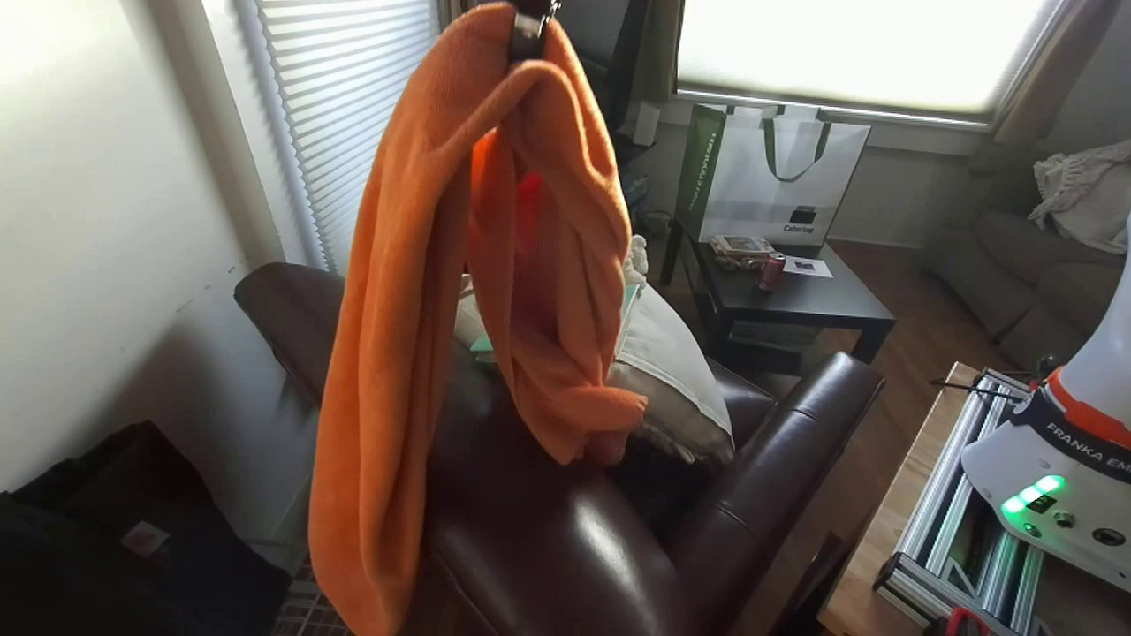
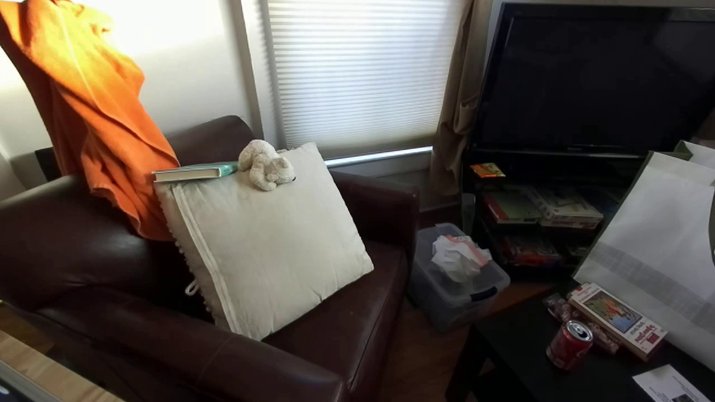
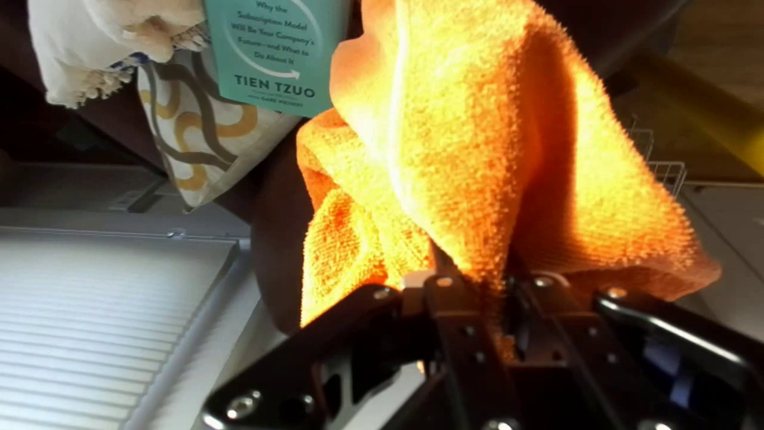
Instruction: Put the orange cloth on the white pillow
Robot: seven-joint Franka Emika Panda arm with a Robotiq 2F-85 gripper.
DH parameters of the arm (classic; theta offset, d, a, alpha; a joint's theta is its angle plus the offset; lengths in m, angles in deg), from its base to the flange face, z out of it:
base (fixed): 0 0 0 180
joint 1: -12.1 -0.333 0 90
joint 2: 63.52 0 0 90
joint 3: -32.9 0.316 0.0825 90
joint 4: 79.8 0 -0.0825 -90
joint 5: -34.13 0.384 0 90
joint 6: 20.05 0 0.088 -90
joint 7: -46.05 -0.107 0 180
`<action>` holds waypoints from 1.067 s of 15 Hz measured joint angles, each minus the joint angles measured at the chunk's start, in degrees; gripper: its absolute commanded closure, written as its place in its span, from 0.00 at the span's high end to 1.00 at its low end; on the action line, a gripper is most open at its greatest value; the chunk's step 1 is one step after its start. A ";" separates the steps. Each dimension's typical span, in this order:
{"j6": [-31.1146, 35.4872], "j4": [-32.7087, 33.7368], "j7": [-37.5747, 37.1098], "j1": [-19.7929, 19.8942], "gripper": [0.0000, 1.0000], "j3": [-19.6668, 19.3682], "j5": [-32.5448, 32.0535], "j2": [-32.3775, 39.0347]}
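Orange cloth: in an exterior view, hangs in long loose folds from my tool near the upper edge, in front of the back of a brown leather chair.
White pillow: in the chair, partly hidden by the cloth.
Black counter: farther off, carrying a white and green shopping bag and a red can.
Arm base: mine, white, green lights lit, at the right edge.
Book: in an exterior view, lies across the pillow's upper left corner.
Plush toy: off-white, flopped on the pillow beside the book.
Pillow's pose: tilted up on the chair's seat.
Cloth's lower end: just beside the book and pillow, on their left in this view; whether it touches either, I cannot tell.
Tool's grip: in the wrist view, I am pinching a bunched fold of the cloth between both sides of my tool; the rest spreads beyond, brightly lit.
Book's cover: teal, the name Tien Tzuo readable.
Patterned fabric: grey and yellow curves, partly covered by the book; whether it is the pillow's other face, I cannot tell.
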 measured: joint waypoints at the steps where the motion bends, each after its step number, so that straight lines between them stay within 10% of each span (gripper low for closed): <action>1: -0.47 -0.65 -1.38 0.41 0.05 0.04 -0.53 -2.29; 4: -4.17 -2.82 -6.18 2.06 0.05 0.46 -2.01 -9.31; 5: -5.00 -3.67 -7.64 2.78 0.18 0.62 -2.05 -11.68; 16: -6.68 -4.97 -12.49 8.81 0.05 1.41 -1.93 -16.52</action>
